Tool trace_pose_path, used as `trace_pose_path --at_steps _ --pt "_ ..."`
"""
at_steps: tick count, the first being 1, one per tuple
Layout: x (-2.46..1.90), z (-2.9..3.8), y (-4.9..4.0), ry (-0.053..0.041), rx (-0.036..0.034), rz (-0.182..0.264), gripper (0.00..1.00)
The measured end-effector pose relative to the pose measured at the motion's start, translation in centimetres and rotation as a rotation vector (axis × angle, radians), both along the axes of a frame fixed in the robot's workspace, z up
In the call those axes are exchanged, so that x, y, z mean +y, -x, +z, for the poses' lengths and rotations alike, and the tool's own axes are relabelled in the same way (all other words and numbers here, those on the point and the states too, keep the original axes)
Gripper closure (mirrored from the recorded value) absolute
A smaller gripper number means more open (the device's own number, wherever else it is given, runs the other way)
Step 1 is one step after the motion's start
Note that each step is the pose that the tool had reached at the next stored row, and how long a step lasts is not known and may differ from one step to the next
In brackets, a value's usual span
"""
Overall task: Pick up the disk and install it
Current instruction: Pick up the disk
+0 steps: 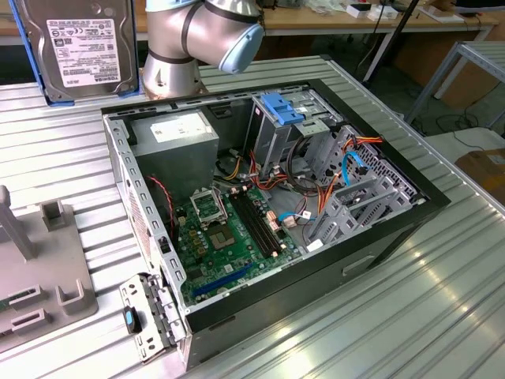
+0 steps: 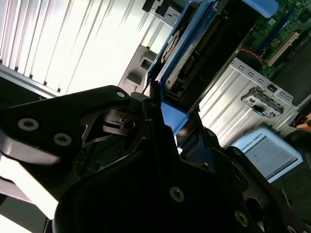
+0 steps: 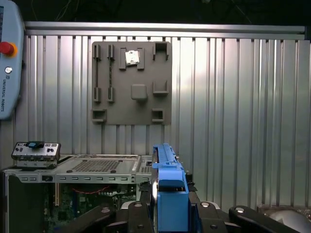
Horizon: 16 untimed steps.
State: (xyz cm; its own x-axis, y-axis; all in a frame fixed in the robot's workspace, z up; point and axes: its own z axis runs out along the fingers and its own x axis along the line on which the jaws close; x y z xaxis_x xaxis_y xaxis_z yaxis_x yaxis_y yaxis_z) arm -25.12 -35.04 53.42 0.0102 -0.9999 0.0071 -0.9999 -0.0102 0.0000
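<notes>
The disk hangs in the air at the exterior view's upper left, above the table, with its labelled silvery face towards the camera and a blue rail along its edge. In both wrist views my gripper is shut on the disk. Its black fingers clamp the blue rail from both sides, and the disk sticks out edge-on beyond them. The open computer case lies on its side below and to the exterior view's right of the disk. A blue-topped drive bay sits at the case's far end.
The arm's grey base joint stands behind the case. A grey fixture plate lies on the ribbed metal table at the exterior view's left. A small metal bracket leans by the case's near corner. A teach pendant rests nearby.
</notes>
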Motion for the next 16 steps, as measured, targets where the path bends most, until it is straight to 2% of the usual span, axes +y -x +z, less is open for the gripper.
trace_pose_path --at_steps 7,16 --pt "0.0 0.0 -1.2 0.0001 0.0001 0.0 0.63" --pt "0.0 0.0 -1.28 0.0001 0.0001 0.0 0.63"
